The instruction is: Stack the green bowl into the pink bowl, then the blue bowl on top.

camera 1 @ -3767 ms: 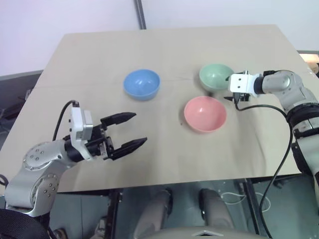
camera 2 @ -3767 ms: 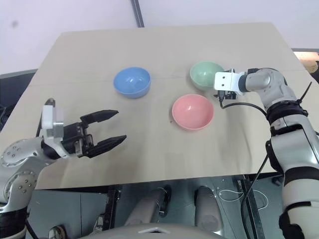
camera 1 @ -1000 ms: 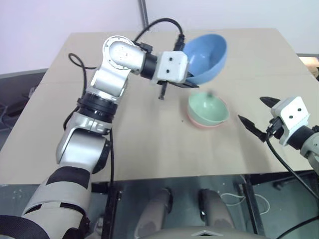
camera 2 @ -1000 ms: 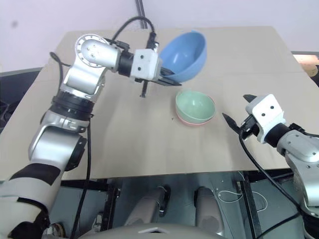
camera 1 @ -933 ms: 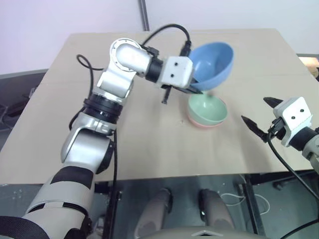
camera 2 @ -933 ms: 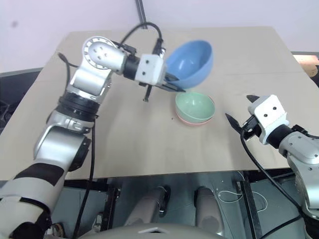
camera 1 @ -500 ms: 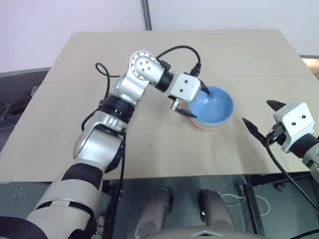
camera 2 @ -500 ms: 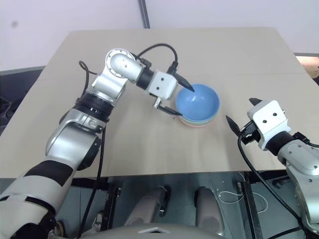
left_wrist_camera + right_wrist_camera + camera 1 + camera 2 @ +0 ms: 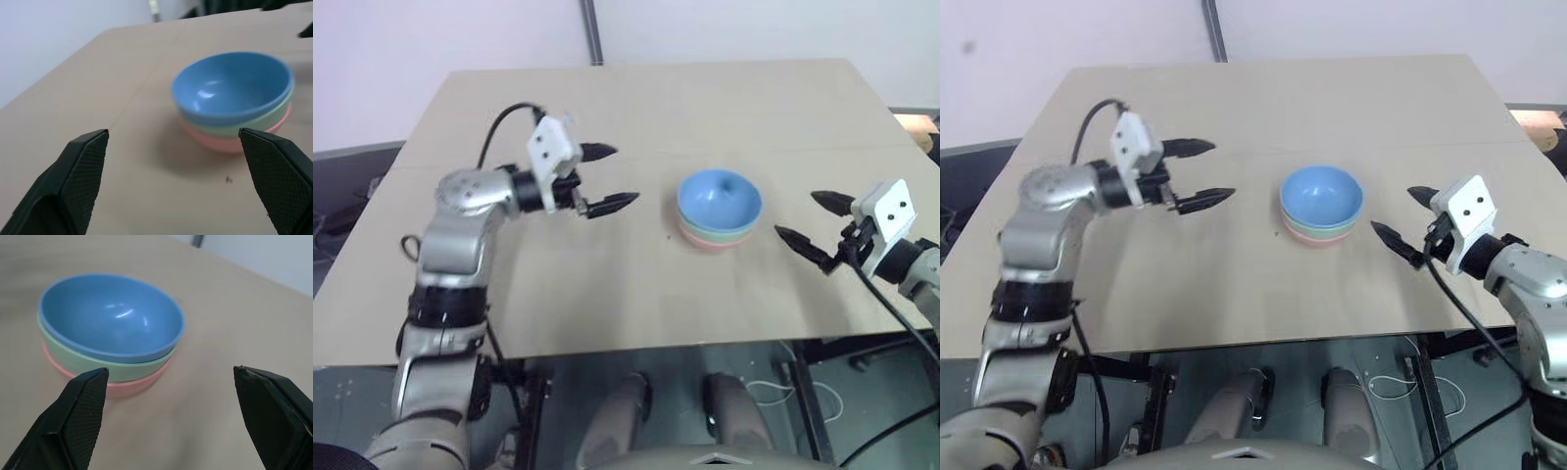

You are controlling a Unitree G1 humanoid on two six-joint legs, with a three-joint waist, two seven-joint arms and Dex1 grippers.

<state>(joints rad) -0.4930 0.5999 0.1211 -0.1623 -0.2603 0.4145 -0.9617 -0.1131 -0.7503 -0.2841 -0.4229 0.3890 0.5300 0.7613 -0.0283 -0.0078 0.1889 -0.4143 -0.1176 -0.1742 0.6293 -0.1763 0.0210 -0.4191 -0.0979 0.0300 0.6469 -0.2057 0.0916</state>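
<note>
Sky-blue plastic bowl nested in mint-green bowl in salmon-pink bowl on tan bench, left claw spread, level, left of stack, right claw spread, empty, right of it

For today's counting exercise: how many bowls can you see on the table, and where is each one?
3, all nested in one stack near the table's middle: the pink bowl at the bottom, the green bowl inside it, the blue bowl on top. Nothing seems hidden.
</note>
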